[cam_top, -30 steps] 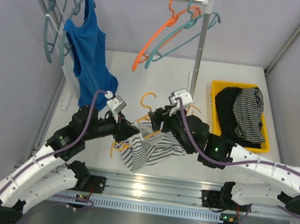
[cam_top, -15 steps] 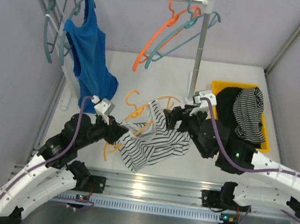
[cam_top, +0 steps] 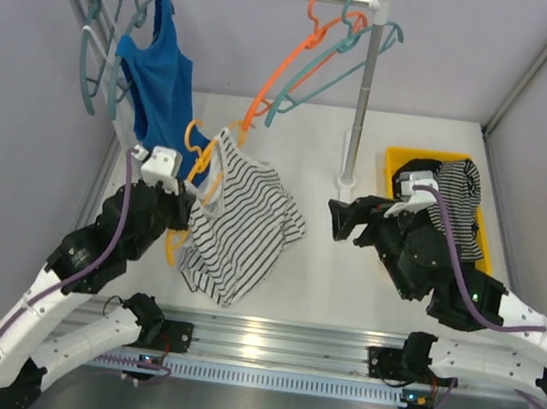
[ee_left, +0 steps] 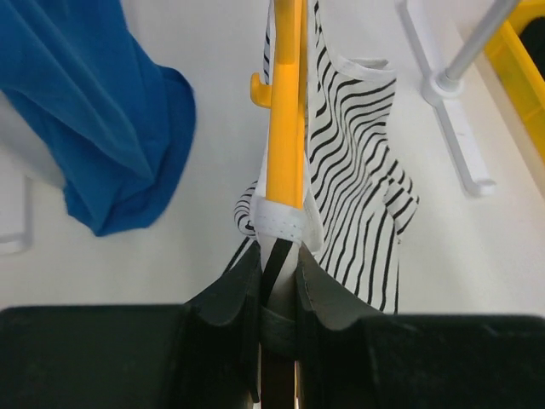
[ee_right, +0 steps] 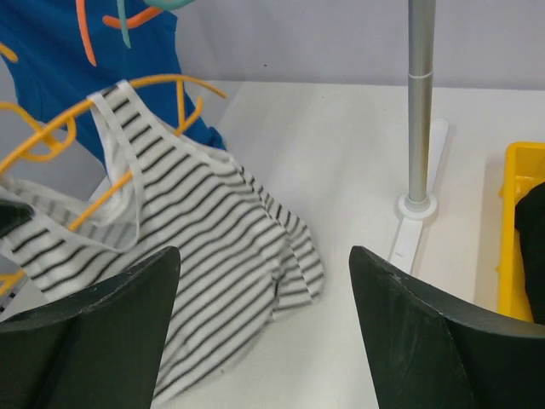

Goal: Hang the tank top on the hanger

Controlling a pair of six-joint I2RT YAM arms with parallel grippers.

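two grippers, one garment: my left gripper [ee_left: 277, 256] pinches the hanger [ee_left: 287, 102], with the tank top [cam_top: 245, 226] draped on it and its hem trailing on the tabletop [cam_top: 342, 294]; my right gripper [cam_top: 335, 221] stands spread and empty. one strap looks seated — the other i cannot confirm, so i judge checking is left.

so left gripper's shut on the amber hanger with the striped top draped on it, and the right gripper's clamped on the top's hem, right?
Wrong on the right gripper: it is open, holding nothing, apart from the tank top; the right wrist view shows it. The left gripper is shut on the hanger with the top draped on it.
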